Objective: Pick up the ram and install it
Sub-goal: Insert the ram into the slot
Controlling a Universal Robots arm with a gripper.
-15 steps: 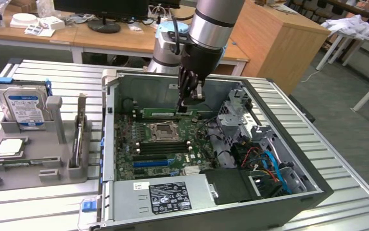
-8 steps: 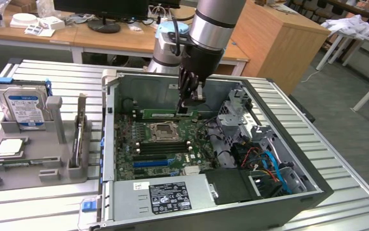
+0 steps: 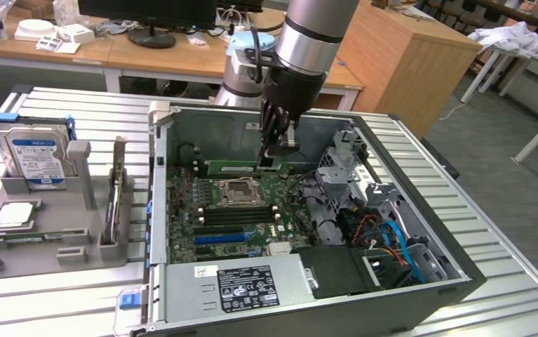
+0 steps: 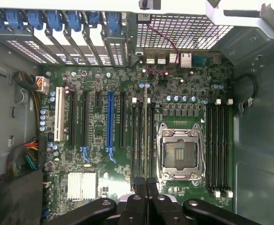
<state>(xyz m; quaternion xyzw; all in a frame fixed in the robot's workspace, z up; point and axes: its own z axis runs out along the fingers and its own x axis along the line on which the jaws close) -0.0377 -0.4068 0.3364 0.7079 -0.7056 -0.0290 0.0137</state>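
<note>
Gripper: the black two-finger gripper (image 3: 269, 160) (image 4: 146, 185) is clamped on the ram.
Ram: a long, thin green circuit-board stick (image 3: 233, 167) (image 4: 145, 124), held on its edge over the black memory slots (image 4: 137, 136), just beside the square silver CPU socket (image 3: 236, 189) (image 4: 180, 152). Whether it is seated, I cannot tell.
Around: an open grey metal computer case (image 3: 419, 302), a green motherboard (image 4: 99, 136) and coloured cables (image 3: 386, 235) near the drive cage.
Outside: a silver hard drive with a blue label (image 3: 33, 154), upright in a grey plastic holder (image 3: 63, 239).

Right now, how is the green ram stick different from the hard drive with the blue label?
The ram is a thin green strip; the hard drive is a wide silver block. The ram is pinched in the hand inside the computer case; the hard drive stands in the grey holder outside it. Both are computer parts.
</note>
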